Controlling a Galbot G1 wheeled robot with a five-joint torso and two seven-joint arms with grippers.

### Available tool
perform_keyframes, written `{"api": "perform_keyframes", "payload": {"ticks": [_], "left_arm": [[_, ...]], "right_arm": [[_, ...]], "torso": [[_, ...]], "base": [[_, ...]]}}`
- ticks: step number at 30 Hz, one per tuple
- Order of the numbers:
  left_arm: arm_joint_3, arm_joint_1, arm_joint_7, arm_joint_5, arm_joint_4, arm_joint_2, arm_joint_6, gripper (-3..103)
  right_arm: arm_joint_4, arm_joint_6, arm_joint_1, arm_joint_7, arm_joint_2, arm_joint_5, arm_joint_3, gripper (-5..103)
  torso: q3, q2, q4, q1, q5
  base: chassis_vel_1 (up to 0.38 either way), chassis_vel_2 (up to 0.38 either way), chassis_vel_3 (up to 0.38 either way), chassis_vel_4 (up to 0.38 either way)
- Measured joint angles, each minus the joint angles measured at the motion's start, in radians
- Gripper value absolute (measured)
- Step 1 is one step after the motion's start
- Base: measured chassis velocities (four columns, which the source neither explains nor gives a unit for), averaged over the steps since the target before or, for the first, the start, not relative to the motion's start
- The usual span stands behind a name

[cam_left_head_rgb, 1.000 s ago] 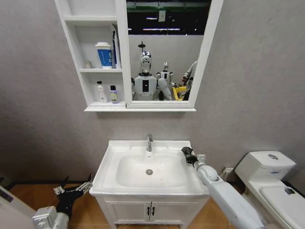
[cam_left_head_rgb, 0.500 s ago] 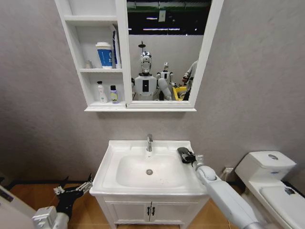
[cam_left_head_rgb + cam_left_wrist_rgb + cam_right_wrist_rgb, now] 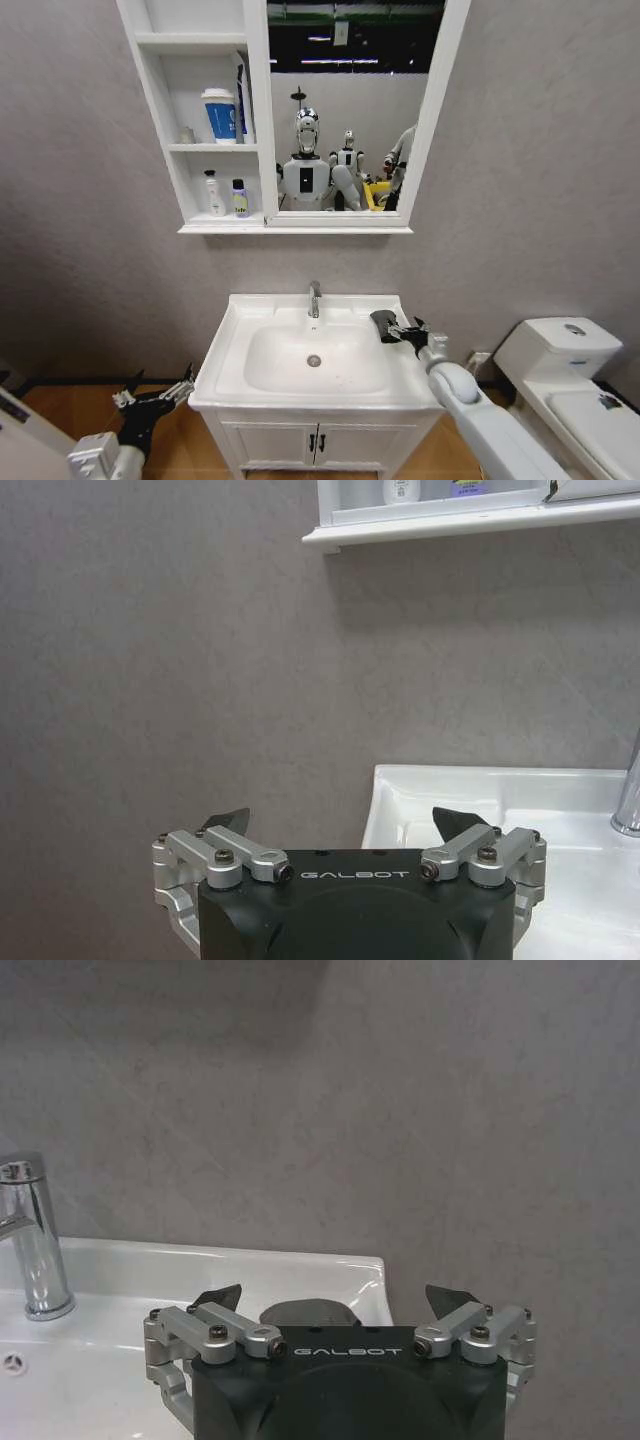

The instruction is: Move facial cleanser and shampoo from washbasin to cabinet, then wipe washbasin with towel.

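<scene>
The washbasin [image 3: 232, 345] is white, with a chrome tap [image 3: 314, 298] at its back. A dark towel [image 3: 384, 324] lies on its back right rim. My right gripper [image 3: 408, 331] stands open just right of the towel; in the right wrist view the towel [image 3: 305, 1313] sits between the spread fingers of the gripper [image 3: 335, 1298]. A white bottle [image 3: 213, 193] and a smaller bottle [image 3: 239, 197] stand on the lower shelf of the cabinet [image 3: 160, 150]; which is the facial cleanser and which the shampoo I cannot tell. My left gripper [image 3: 155, 392] hangs open low, left of the basin.
A blue and white cup [image 3: 219, 115] and a tube stand on the cabinet's middle shelf, beside the mirror [image 3: 345, 110]. A white toilet [image 3: 560, 352] is at the right. The vanity doors [image 3: 315, 440] are below the basin.
The towel has shifted a little left along the basin's right rim with the right gripper. The right forearm has swung slightly. The left arm has not moved.
</scene>
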Motion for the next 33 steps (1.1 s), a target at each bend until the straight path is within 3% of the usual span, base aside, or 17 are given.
{"api": "perform_keyframes", "payload": {"ticks": [2, 3, 6, 7, 10, 12, 33], "left_arm": [[0.0, 0.0, 0.0, 0.0, 0.0, 0.0, 0.0, 100], [0.0, 0.0, 0.0, 0.0, 0.0, 0.0, 0.0, 100], [0.0, 0.0, 0.0, 0.0, 0.0, 0.0, 0.0, 100], [0.0, 0.0, 0.0, 0.0, 0.0, 0.0, 0.0, 100], [0.0, 0.0, 0.0, 0.0, 0.0, 0.0, 0.0, 100], [0.0, 0.0, 0.0, 0.0, 0.0, 0.0, 0.0, 100], [0.0, 0.0, 0.0, 0.0, 0.0, 0.0, 0.0, 100]], "right_arm": [[0.189, 0.032, -0.25, -0.002, 0.053, -0.044, 0.116, 100], [0.189, 0.032, -0.25, -0.002, 0.053, -0.044, 0.116, 100], [0.379, 0.069, -0.515, 0.024, 0.197, -0.089, 0.183, 100], [0.379, 0.069, -0.515, 0.024, 0.197, -0.089, 0.183, 100], [0.492, 0.107, -0.66, 0.045, 0.333, -0.161, 0.188, 100], [0.516, 0.121, -0.682, 0.044, 0.356, -0.183, 0.188, 100], [0.575, 0.142, -0.734, 0.031, 0.369, -0.205, 0.22, 100]], "torso": [[0.0, 0.0, -0.0003, 0.0, 0.0001], [0.0, 0.0, -0.0003, 0.0, 0.0001], [0.0, 0.0, -0.0003, 0.0, -0.0001], [0.0, 0.0, -0.0003, 0.0, -0.0001], [0.0, 0.0, -0.0004, 0.0, -0.0001], [0.0, 0.0, -0.0001, 0.0, -0.0002], [0.0, 0.0, 0.0, 0.0, 0.0004]], "base": [[0.0, 0.0, 0.0, 0.0], [0.0, 0.0, 0.0, 0.0], [0.0, 0.0, 0.0, 0.0], [0.0, 0.0, 0.0, 0.0], [0.0, 0.0, 0.0, 0.0], [0.0, 0.0, 0.0, 0.0], [0.0, 0.0, 0.0, 0.0]]}}
